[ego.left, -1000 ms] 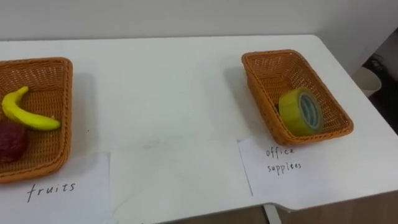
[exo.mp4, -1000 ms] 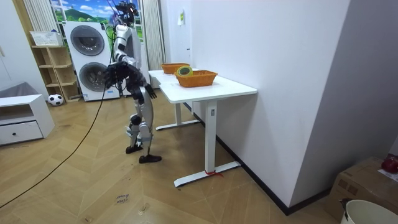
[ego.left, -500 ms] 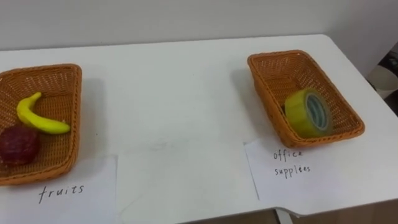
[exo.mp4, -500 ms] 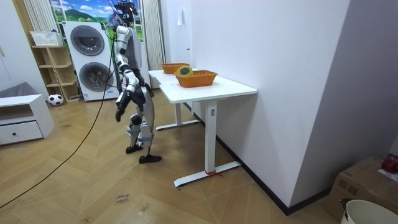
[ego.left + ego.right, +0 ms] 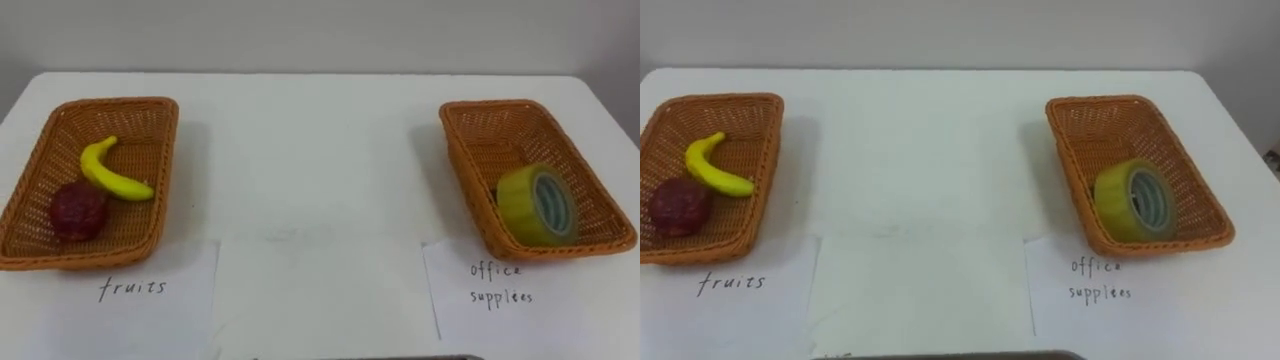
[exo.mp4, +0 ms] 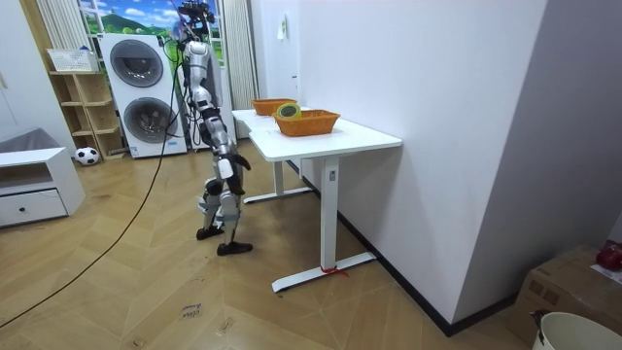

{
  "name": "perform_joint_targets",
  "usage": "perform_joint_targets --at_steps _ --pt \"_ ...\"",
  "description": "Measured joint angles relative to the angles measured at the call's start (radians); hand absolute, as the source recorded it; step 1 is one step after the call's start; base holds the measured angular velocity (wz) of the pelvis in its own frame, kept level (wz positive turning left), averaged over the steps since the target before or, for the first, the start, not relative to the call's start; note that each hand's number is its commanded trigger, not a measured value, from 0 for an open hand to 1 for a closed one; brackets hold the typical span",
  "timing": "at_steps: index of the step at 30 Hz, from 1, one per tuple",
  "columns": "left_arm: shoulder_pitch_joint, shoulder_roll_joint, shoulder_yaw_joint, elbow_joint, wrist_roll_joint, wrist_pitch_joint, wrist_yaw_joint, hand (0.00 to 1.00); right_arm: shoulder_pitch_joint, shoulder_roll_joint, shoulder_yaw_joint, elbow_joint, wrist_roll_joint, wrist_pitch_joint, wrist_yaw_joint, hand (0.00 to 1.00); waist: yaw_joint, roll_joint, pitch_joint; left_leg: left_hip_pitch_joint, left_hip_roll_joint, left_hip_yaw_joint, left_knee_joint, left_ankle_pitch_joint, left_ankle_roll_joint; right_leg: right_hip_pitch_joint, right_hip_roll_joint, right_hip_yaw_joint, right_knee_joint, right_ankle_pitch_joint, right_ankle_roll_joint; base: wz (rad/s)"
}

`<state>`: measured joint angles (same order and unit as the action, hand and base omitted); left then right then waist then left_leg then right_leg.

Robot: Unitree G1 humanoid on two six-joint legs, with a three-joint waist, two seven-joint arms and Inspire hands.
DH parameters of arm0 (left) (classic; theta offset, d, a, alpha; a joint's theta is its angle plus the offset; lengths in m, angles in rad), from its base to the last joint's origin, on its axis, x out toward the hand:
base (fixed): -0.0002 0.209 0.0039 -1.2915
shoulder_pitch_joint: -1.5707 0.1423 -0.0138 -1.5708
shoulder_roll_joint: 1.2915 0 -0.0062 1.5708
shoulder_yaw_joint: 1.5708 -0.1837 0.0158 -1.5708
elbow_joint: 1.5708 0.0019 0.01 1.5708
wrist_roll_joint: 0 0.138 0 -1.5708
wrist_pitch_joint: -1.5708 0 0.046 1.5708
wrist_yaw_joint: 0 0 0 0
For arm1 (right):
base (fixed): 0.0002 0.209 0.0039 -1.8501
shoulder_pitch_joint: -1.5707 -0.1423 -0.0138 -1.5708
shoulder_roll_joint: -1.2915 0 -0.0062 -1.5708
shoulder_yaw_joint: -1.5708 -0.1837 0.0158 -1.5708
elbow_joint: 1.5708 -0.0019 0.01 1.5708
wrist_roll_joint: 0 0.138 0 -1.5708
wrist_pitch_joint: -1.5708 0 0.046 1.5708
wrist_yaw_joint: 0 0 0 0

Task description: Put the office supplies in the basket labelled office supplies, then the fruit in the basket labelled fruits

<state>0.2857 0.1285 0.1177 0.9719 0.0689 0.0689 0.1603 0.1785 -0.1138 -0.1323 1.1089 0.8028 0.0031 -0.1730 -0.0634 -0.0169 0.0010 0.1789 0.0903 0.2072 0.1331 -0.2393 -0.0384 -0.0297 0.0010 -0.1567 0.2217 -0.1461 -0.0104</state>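
White table point(image 5: 320, 150): fruit basket point(image 5: 160, 150), office basket point(image 5: 462, 150); washers point(image 6: 136, 63) beyond.

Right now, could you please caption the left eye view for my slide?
Banana and dark red fruit in the left basket, yellow tape roll in the right basket, on a white table.

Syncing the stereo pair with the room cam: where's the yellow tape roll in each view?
Left eye view: tape roll at the right, propped on edge in the near end of the right-hand basket.
Right eye view: tape roll right of centre, in the same near end of that basket.
Room view: tape roll above and left of centre, poking above the basket on the white table.
Shared landmark: the basket holding it.
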Motion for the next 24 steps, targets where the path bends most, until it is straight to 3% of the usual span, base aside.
perform_joint_targets --at_steps 5,14,24 --pt "-0.008 -0.008 -0.005 0.001 -0.040 -0.012 -0.019 0.00 0.001 0.004 0.070 0.027 -0.104 0.004 0.125 0.00 0.019 0.000 0.0022 0.000 0.000 -0.006 0.000 0.000 0.000 0.019 -0.001 -0.013 -0.018 0.000 0.002 0.11" --pt "-0.044 -0.016 -0.029 0.050 -0.105 -0.027 -0.022 0.00 -0.010 0.004 0.151 0.049 -0.206 0.004 0.189 0.00 0.042 0.014 0.0025 -0.005 0.000 -0.018 0.000 0.000 0.000 0.025 0.001 -0.018 -0.019 0.002 0.002 0.00" --pt "-0.049 -0.013 -0.061 0.051 -0.133 -0.033 -0.016 0.00 -0.023 -0.002 0.155 0.055 -0.297 0.001 0.233 0.00 0.041 0.020 0.0044 -0.010 0.001 -0.020 0.000 0.000 0.000 0.033 0.003 -0.023 -0.039 0.007 0.003 0.00"
